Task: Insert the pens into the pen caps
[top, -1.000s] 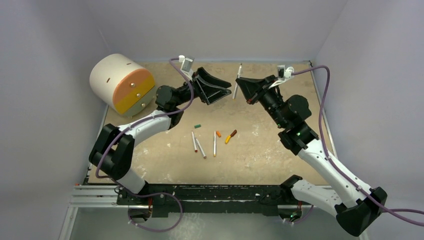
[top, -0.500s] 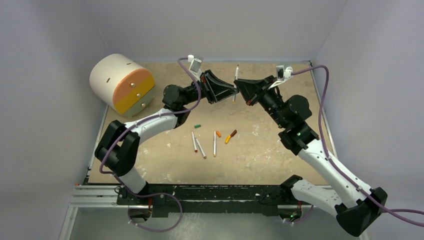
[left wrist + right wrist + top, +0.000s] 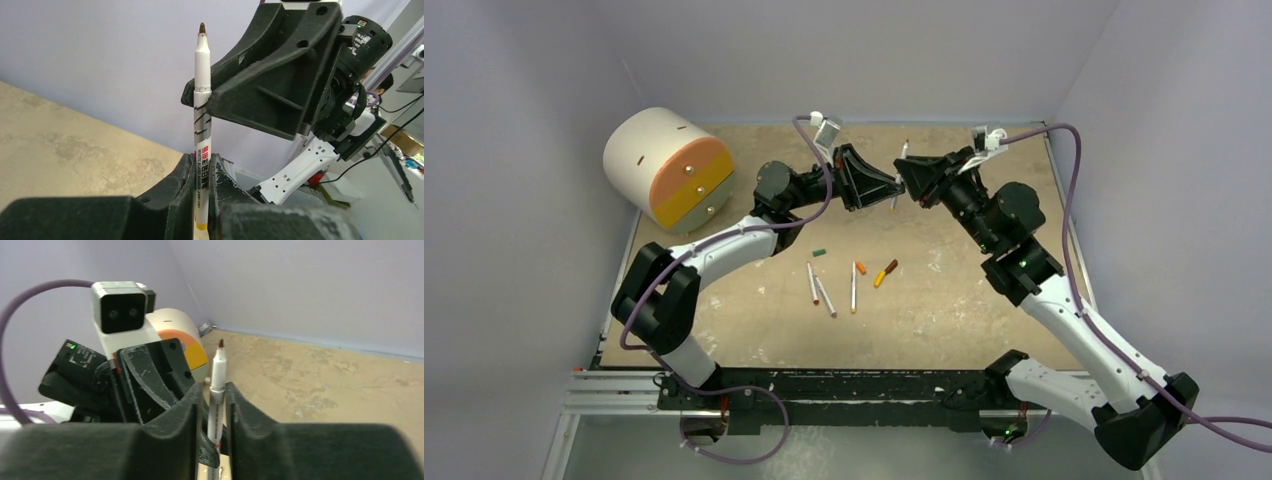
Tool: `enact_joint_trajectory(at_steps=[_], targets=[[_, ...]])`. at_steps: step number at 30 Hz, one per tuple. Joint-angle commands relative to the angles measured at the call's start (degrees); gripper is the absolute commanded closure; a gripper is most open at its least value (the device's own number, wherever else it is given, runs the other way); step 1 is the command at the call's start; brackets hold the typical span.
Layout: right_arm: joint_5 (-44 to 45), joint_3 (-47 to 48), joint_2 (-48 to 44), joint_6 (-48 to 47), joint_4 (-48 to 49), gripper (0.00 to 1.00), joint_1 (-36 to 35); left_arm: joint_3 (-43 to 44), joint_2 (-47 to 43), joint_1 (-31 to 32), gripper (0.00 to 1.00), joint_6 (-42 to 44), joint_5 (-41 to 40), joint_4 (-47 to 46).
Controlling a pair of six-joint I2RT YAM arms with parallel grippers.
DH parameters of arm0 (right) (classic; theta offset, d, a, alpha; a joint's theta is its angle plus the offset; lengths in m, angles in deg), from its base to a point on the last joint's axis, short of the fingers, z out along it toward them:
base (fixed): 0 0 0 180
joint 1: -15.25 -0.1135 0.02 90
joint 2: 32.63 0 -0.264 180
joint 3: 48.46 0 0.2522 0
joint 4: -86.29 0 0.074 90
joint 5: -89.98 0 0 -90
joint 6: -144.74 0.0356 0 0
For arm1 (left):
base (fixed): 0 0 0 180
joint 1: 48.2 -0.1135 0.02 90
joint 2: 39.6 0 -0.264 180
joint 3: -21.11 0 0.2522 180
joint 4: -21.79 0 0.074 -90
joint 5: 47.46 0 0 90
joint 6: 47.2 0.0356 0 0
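Observation:
A white pen (image 3: 202,125) with a brown tip and a yellow end stands upright in the air over the far middle of the table. My left gripper (image 3: 201,172) is shut on its lower barrel. My right gripper (image 3: 214,395) straddles the same pen (image 3: 217,372), jaws open with a gap on each side. In the top view the left gripper (image 3: 890,187) and right gripper (image 3: 905,178) meet tip to tip at the pen (image 3: 903,152). Three more pens (image 3: 825,296) lie mid-table. Beside them lie a green pen cap (image 3: 819,252), an orange cap (image 3: 861,268) and a yellow and dark red-brown one (image 3: 885,272).
A large white drum with an orange and yellow face (image 3: 669,168) sits at the far left corner. Grey walls close in the tan table (image 3: 984,320) at the back and on both sides. The arms' base rail (image 3: 824,385) runs along the near edge.
My left gripper swung right to the raised pen and shut on it. My right gripper, which was shut on the pen, has opened its jaws around it.

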Motion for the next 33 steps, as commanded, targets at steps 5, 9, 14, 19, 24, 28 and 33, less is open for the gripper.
enact_joint_trajectory(at_steps=[5,9,14,19,24,28,33], targets=[[0.4,2.0,-0.1,-1.0,1.1,1.00,0.0,2.3,-3.9,0.3,1.00,7.6,0.1,7.4],[0.1,1.2,-0.3,-1.0,1.7,1.00,0.1,3.0,-3.8,0.3,0.87,6.7,0.2,5.7],[-0.4,0.2,-0.4,-0.3,2.7,1.00,0.0,5.0,-3.1,0.3,0.68,6.0,-0.2,5.0],[-1.2,-0.3,-1.0,0.0,2.2,1.00,0.1,5.8,-2.3,0.3,0.66,4.1,-0.3,2.5],[-2.7,-0.3,-1.5,1.4,1.8,1.00,0.1,5.9,-1.9,0.3,0.84,2.9,-0.4,1.3],[-2.4,-0.3,-2.1,1.2,1.5,1.00,0.0,5.7,-0.8,0.3,0.95,0.0,1.4,-1.8],[-3.0,-0.3,-1.6,1.9,2.1,1.00,0.0,4.7,-0.5,0.4,1.00,-1.7,2.0,-4.1]])
